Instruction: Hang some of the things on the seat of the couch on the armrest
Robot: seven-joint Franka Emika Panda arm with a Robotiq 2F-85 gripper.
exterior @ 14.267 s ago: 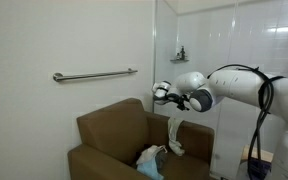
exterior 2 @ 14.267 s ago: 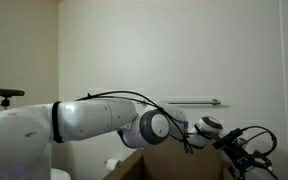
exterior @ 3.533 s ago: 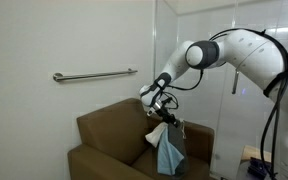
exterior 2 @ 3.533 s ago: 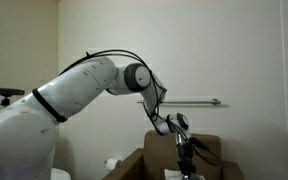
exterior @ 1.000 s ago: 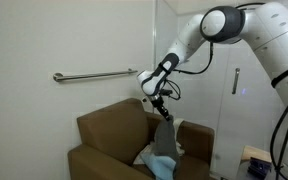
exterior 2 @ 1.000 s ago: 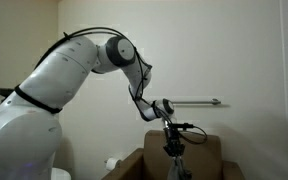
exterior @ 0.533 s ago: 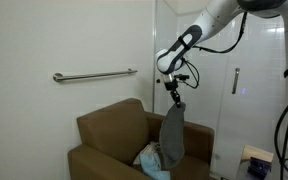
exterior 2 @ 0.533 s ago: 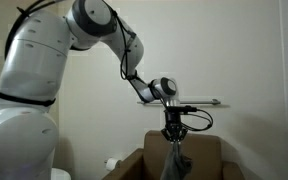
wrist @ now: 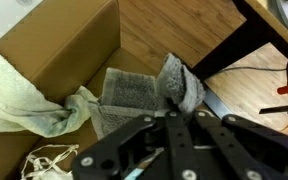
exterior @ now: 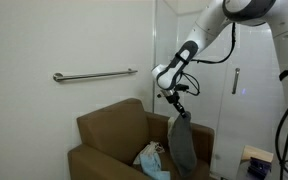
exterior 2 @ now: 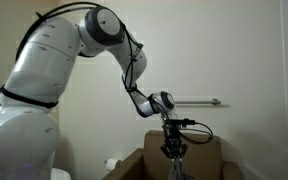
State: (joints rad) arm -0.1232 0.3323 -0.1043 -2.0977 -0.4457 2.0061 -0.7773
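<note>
A brown couch (exterior: pixel 109 130) stands against the wall. Over its right side my gripper (exterior: pixel 176 99) is shut on the top of a grey cloth (exterior: pixel 183 143), which hangs straight down beside the armrest (exterior: pixel 198 133). A light blue cloth (exterior: pixel 149 155) lies on the seat. In an exterior view the gripper (exterior 2: pixel 172 143) hangs in front of the couch back (exterior 2: pixel 199 150) with the cloth (exterior 2: pixel 176 168) below it. In the wrist view the gripper (wrist: pixel 182 112) pinches the grey cloth (wrist: pixel 134 90); a cream towel (wrist: pixel 24 95) drapes over the brown armrest (wrist: pixel 69 45).
A metal grab rail (exterior: pixel 94 75) is fixed to the wall above the couch. A glass partition (exterior: pixel 234 60) stands to the right. In the wrist view, wooden floor (wrist: pixel 174 25) and a black table leg (wrist: pixel 249 45) lie beside the couch.
The gripper has shifted toward the armrest, carrying the hanging grey cloth with it. It is now shut on the cloth.
</note>
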